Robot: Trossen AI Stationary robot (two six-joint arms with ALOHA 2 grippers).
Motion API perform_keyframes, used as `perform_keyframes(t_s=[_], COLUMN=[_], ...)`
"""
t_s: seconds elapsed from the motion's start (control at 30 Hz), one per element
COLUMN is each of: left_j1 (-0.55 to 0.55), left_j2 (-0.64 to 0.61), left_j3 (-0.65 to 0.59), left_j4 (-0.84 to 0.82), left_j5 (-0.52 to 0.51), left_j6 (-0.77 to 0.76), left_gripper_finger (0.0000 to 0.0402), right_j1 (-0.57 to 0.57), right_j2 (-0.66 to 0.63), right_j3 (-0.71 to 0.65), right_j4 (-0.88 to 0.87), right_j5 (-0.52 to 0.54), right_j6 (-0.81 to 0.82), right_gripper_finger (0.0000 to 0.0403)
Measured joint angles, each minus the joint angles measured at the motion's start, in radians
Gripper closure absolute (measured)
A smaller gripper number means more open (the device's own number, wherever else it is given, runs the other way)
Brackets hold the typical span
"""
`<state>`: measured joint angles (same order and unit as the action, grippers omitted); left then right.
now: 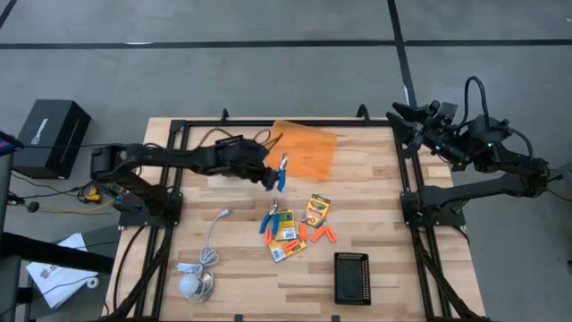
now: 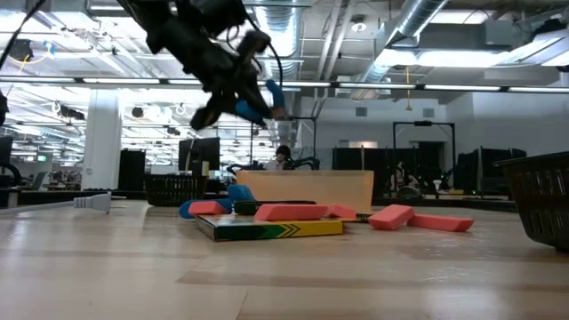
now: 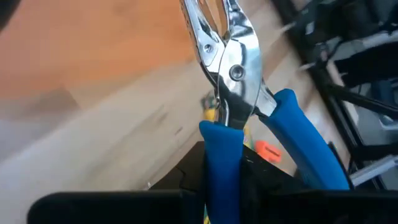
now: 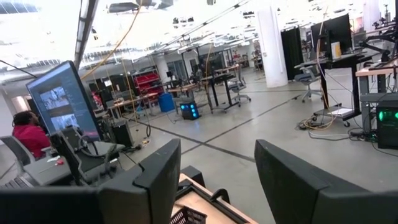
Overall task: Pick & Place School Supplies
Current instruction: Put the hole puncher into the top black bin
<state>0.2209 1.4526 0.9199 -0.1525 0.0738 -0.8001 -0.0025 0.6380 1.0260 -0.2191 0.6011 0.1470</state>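
Small blue-handled pliers (image 1: 282, 170) hang in the air over the table's middle-left, held by my left gripper (image 1: 268, 173), which is shut on them. The steel jaws (image 3: 225, 43) point away from the gripper. On the table lie a second blue-handled tool (image 1: 269, 218), yellow-and-green crayon boxes (image 1: 316, 209) (image 1: 284, 227) and short orange sticks (image 1: 322, 236). My right gripper (image 4: 217, 180) stands open, raised at the table's far right corner (image 1: 407, 116), with nothing between its fingers. My left gripper pinches one blue handle (image 3: 221, 163) of the pliers between its two fingers, just behind the pivot. The other handle (image 3: 306, 149) sticks out free to one side. The fingers lie across the pliers, slanting down. The pliers are lifted clear of the table (image 2: 258, 102).
An orange flat sheet or pouch (image 1: 306, 147) lies at the far middle of the table. A black rectangular tray (image 1: 351, 277) stands near the front right. A white cable with a round puck (image 1: 198, 277) lies at the front left. A dark basket (image 2: 542, 200) shows at the right in the low view.
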Motion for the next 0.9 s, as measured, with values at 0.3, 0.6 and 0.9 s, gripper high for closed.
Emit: perform_keyframes(t_s=[0.3, 0.6, 0.9], left_j1=[0.120, 0.279, 0.401], left_j2=[-0.101, -0.105, -0.104], left_j3=[0.001, 0.001, 0.001], left_j4=[-0.213, -0.409, -0.492], left_j5=[-0.078, -0.133, -0.155], left_j6=[0.102, 0.116, 0.166], left_gripper_finger=[0.0361, 0.0361, 0.0360], right_j1=[0.000, 0.000, 0.000], right_j2=[0.000, 0.002, 0.002], right_j3=[0.000, 0.000, 0.000], right_j4=[0.028, 0.036, 0.041], right_j5=[0.001, 0.002, 0.002], right_j6=[0.000, 0.003, 0.003], right_gripper_finger=[0.0205, 0.0205, 0.0205])
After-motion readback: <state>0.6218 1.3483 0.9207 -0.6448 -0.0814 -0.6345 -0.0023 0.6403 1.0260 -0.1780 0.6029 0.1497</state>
